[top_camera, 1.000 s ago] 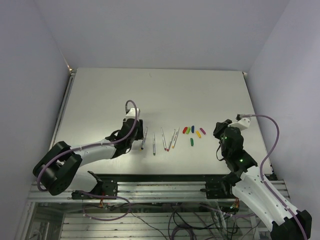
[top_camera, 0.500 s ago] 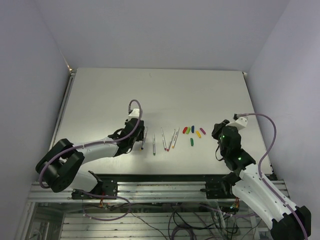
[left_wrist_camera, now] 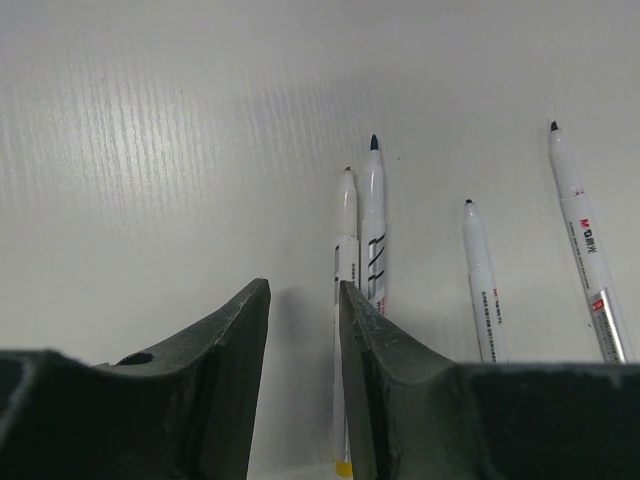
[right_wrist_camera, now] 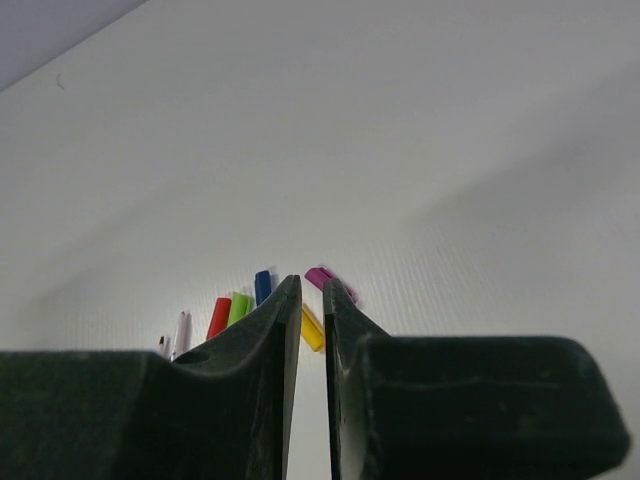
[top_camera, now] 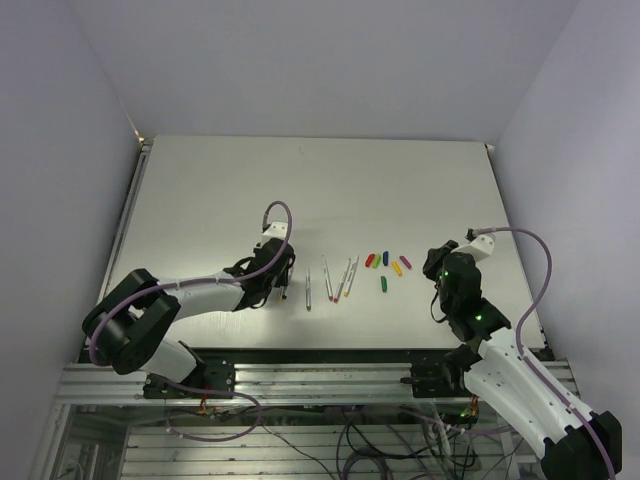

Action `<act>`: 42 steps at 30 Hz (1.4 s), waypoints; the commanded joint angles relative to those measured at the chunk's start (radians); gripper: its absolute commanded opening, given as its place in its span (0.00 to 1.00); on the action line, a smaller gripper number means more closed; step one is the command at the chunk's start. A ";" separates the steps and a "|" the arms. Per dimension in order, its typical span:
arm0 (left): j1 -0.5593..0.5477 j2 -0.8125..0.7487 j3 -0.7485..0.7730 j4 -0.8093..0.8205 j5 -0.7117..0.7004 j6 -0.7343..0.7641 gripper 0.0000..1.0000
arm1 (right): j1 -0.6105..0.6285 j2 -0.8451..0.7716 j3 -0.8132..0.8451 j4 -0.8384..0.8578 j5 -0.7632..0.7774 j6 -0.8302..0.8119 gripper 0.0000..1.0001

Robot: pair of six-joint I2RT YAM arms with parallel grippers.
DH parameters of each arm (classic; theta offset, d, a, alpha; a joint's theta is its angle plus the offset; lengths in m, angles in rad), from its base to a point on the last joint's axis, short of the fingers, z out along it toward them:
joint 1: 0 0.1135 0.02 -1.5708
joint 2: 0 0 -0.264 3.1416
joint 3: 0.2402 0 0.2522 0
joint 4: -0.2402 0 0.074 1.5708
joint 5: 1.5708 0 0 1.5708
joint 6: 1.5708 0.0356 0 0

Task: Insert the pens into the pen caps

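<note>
Several grey-white pens lie in a row on the table: one, one, and a pair. My left gripper is low over the leftmost pen, which it mostly hides from above. In the left wrist view this gripper is open by a narrow gap with a pen between the fingers. That pen has a yellow end and lies along the right finger's inner edge, and a dark-tipped pen lies beside it. The caps lie right of the pens: red, yellow, magenta, green. My right gripper is shut to a thin slit, empty, short of the caps.
The white table has walls at the back and both sides. Two more pens lie to the right in the left wrist view. A blue cap lies among the others. The metal frame runs along the near edge.
My left arm has brought its gripper down over the leftmost pen. The right arm has shifted only slightly.
</note>
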 commanded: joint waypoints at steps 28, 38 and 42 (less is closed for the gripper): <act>-0.035 0.045 0.031 -0.015 0.004 -0.034 0.45 | 0.000 -0.025 -0.006 -0.017 -0.007 0.009 0.16; -0.054 0.078 0.077 -0.115 -0.016 -0.039 0.45 | 0.000 -0.028 0.004 -0.029 -0.007 0.008 0.16; -0.059 0.058 0.089 -0.211 -0.028 -0.076 0.45 | 0.000 -0.038 0.010 -0.041 -0.002 0.005 0.16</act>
